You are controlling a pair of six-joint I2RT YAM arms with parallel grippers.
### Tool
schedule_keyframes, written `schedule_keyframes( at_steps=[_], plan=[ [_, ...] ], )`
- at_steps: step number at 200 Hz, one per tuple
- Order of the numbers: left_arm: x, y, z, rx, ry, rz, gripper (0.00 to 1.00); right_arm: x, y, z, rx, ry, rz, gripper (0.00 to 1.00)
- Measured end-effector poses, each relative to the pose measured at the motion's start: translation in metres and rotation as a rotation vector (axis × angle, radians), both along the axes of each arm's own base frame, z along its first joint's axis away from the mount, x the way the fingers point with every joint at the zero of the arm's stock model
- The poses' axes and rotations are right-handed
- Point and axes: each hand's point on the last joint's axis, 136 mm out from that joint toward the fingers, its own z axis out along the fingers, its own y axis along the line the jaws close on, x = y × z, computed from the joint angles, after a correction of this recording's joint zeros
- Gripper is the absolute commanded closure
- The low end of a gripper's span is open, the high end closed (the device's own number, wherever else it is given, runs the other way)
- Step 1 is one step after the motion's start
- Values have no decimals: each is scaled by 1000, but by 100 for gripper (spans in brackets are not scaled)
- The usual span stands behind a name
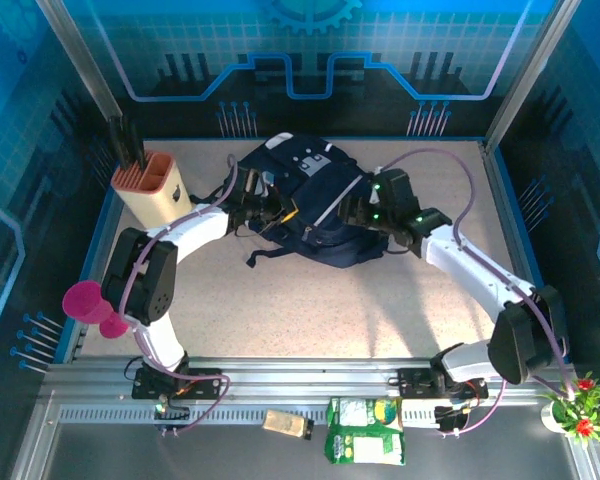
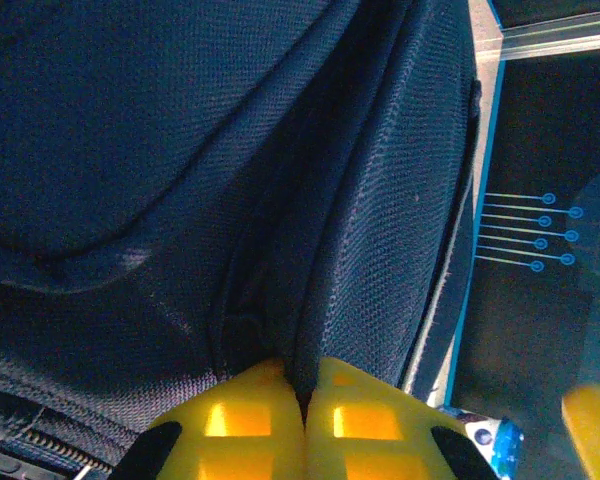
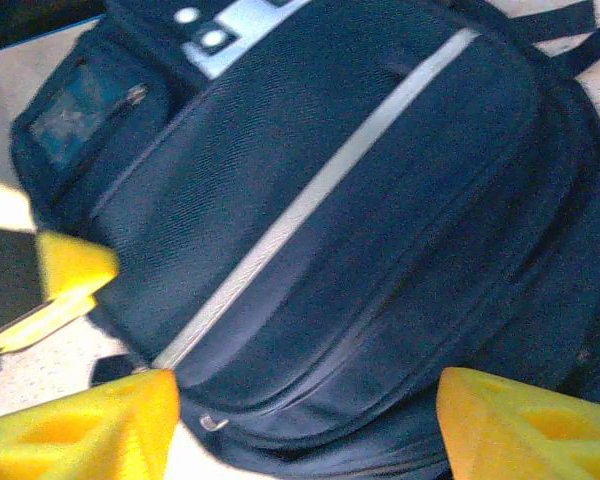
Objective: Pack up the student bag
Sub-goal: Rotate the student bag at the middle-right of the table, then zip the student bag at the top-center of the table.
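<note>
Left tool: yellow fingers closed tight, pinching a fold of the large dark navy fabric student bag at its 9 o'clock edge, probably to anchor or lift it. Right tool: jaws spread wide over the bag's 3 o'clock side, gripping nothing, seemingly ready to take hold. The bag lies flat toward 12 o'clock on the speckled beige counter

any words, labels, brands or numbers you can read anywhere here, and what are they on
No text can be read in any view.
grey-white patch on the student bag: small dark marks, too small to read.
green packets at the near edge: print too blurred to read.
beige holder: one small dark mark, not legible.
</note>
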Motion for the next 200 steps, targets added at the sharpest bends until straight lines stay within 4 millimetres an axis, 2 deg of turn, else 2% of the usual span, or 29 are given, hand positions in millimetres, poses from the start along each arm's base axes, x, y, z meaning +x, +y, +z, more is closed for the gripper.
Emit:
schedule_keyframes(
  at_steps=[18, 38, 65, 79, 112, 133, 200],
  plan=[
    [1, -2, 2, -11, -3, 0, 100, -18, 27, -5, -19, 11, 27, 41],
    [2, -3, 5, -23, -9, 0, 100, -32, 52, -20, -46, 42, 34, 41],
    [4, -5, 9, -44, -14, -1, 100, -36, 78, -37, -96, 75, 6, 42],
    [4, -6, 10, -52, -19, -3, 100, -33, 88, -41, -107, 79, -20, 47],
    [3, -7, 9, -58, -23, -8, 100, -22, 94, -47, -108, 92, -102, 60],
    [3, -7, 10, -59, -23, -10, 100, -16, 95, -54, -111, 107, -146, 65],
    [3, -9, 13, -71, -32, -21, 100, -1, 101, -68, -146, 124, -204, 69]
  ],
)
